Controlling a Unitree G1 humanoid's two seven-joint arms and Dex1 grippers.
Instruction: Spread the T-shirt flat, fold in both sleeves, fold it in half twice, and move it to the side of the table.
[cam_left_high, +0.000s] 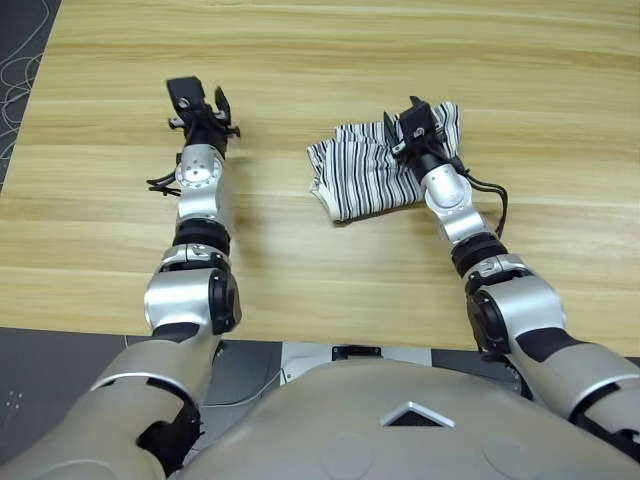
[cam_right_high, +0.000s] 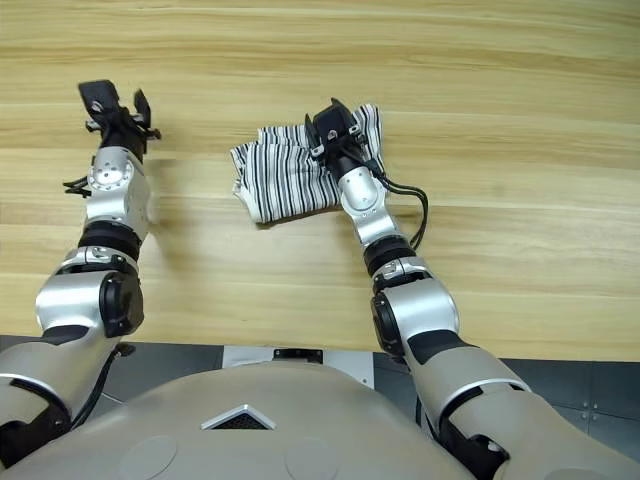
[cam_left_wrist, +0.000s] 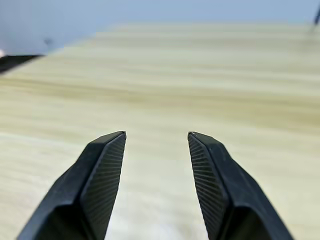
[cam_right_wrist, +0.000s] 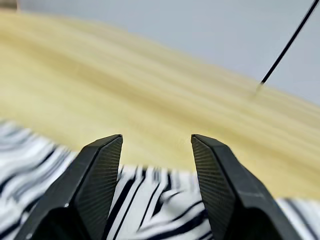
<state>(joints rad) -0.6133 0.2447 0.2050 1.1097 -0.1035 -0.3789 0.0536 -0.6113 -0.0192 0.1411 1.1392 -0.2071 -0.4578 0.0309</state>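
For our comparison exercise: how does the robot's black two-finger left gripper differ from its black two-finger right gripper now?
The black two-finger left gripper hangs over the bare light wooden table; the black two-finger right gripper is over the black-and-white striped T-shirt, at its far edge. The left gripper points straight ahead; the right gripper is angled inward. Both are open, holding nothing.

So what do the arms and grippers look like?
The left arm and right arm have silver shells with black joint bands. A black cable loops off the right forearm. The left gripper and right gripper each have two black wedge fingers with ribbed pads.
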